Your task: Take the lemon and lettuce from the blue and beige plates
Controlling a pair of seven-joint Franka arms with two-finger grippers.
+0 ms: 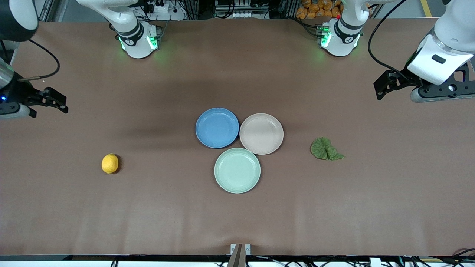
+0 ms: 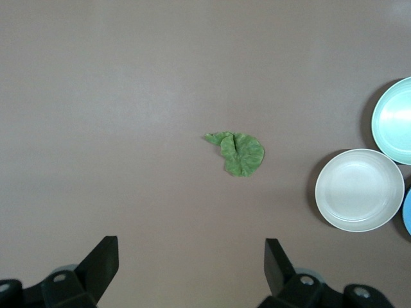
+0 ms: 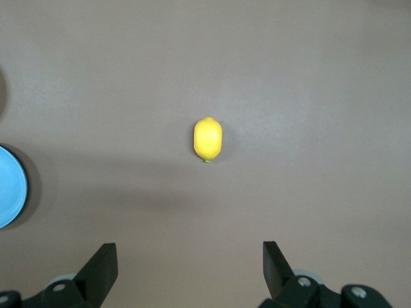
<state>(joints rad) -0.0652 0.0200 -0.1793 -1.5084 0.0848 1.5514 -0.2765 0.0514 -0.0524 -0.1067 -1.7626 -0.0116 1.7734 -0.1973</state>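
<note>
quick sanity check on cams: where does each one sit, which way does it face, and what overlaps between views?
Front: high across the table, facing both bases; shows left gripper, right gripper, three plates.
Left wrist: on the left arm, looking down at the lettuce; its open fingers show.
Right wrist: on the right arm, looking down at the lemon; own open fingers show.
Shared: both wrist views catch the blue plate.

Three plates, blue point(image 1: 217, 127), beige point(image 1: 261, 133) and green point(image 1: 237, 170), one lemon point(image 1: 110, 163), one lettuce leaf point(image 1: 325, 149).
</note>
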